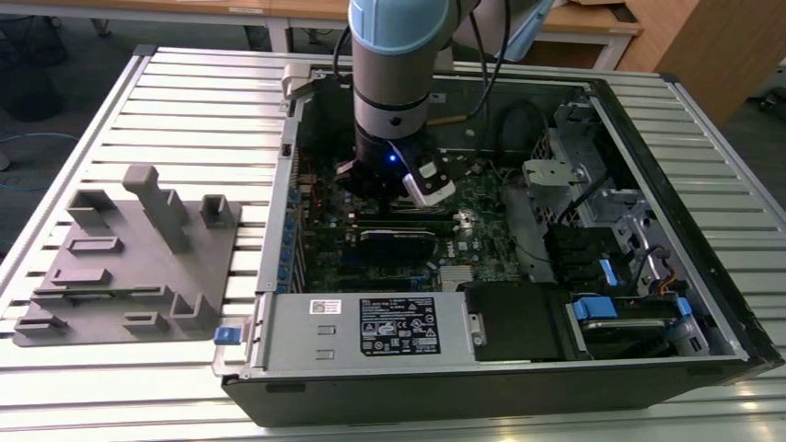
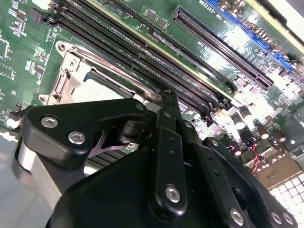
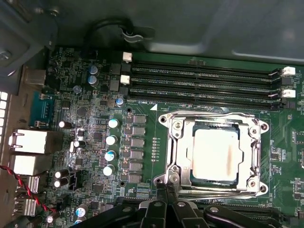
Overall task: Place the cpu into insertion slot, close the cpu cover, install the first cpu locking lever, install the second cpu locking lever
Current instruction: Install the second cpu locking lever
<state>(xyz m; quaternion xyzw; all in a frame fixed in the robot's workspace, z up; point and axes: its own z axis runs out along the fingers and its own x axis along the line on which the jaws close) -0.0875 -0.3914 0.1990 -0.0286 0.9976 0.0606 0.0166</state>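
So the arm is reaching down into the open computer case [image 1: 516,239] sitting on the slatted tabletop [image 1: 184,101], and the pincer [image 3: 167,190] is parked right at the edge of the insertion slot [image 3: 214,153]. In the first wrist view the socket sits in the lower right of the frame, and the pincer's tips come up from the bottom edge and meet the socket's frame at its lower left corner, just about touching the metal there.

The cpu [image 3: 216,156] is already lying flat in the socket, silver top up, square with the board, its edges running parallel to the long memory slots [image 3: 204,80] across the upper part of the frame. It's basically square, so no real long axis to speak of. From the pincer tips, the chip is up and to the right in that frame, near but apart.

The cpu cover [image 3: 178,142] looks folded down around the chip, window framing the silver top. A thin lever rod [image 3: 213,193] runs along the socket's lower edge, long axis left to right in the frame, starting right beside the pincer tips. Whether it's hooked under its catch is hard to call from here.

In the second wrist view the fingers [image 2: 167,142] come together into one narrow point over the socket's corner, so it reads as pinched narrow, nothing visibly clamped between them. Could be pressing on the lever end, but that spot is hidden behind the linkage.
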